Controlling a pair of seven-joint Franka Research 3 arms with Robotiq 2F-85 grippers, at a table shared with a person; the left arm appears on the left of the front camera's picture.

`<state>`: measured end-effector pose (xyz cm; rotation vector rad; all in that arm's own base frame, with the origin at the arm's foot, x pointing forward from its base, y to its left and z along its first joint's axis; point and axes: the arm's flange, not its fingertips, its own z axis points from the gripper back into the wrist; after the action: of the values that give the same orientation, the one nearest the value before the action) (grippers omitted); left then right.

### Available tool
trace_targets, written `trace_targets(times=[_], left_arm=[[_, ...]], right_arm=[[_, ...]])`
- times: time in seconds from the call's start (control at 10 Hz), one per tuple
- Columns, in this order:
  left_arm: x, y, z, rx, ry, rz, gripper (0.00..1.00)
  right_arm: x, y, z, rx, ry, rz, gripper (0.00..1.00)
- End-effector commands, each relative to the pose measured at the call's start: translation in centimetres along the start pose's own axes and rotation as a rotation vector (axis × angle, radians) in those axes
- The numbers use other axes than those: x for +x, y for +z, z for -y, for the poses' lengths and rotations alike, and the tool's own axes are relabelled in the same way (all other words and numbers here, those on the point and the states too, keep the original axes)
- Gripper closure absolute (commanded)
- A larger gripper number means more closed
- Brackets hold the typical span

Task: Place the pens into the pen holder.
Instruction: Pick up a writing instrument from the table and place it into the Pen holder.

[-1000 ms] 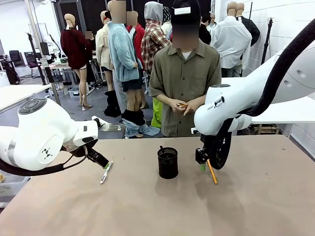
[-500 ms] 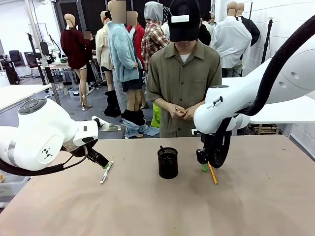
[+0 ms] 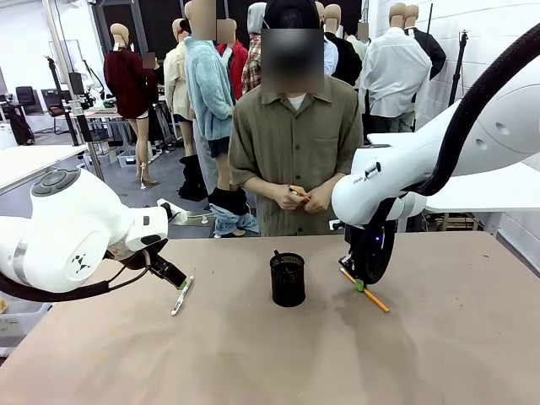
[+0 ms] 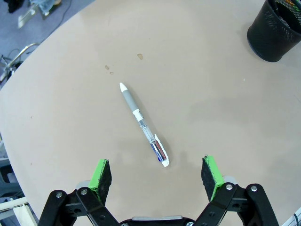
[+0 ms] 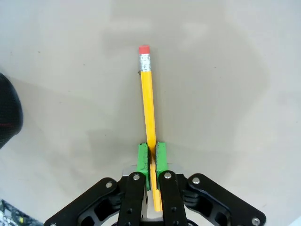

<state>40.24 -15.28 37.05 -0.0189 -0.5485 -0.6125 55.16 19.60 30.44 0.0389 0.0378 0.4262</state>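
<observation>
Tan tabletop [image 3: 253, 363], matte and plain. Person [image 3: 291, 143] in an olive short-sleeved shirt stands at 12 o'clock, just behind the far edge. White table [image 3: 25, 160] at 9 o'clock, well apart. Left wrist view: small brownish marks [image 4: 140, 56] on the tabletop, 11 o'clock.

— Where is the pen holder [image 3: 288, 279]?
— Upright mid-table [image 3: 253, 363]: a black mesh cup with a dark stick [image 3: 276, 254] poking over its rim at 11 o'clock.
— And the pens?
— The white-and-grey pen [image 3: 181, 295] lies flat, well apart at the holder's 9 o'clock. The yellow pencil [image 3: 371, 297], red eraser outward, sits at its 3 o'clock, pinched in the right tool [image 3: 358, 285] and slanting from 10 to 4.
</observation>
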Motion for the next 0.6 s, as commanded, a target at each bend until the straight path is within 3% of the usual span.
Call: trace_targets(times=[0.0,0.5], left_arm=[[-0.1,0.1,-0.2,0.000,0.005,0.002,0.00],[-0.1,0.1,-0.2,0.000,0.005,0.002,0.00]], right_arm=[[-0.4,0.2,-0.4,0.019,0.059,-0.016,1.00],[-3.5,3.2,1.3,0.179,0.395,0.169,1.00]])
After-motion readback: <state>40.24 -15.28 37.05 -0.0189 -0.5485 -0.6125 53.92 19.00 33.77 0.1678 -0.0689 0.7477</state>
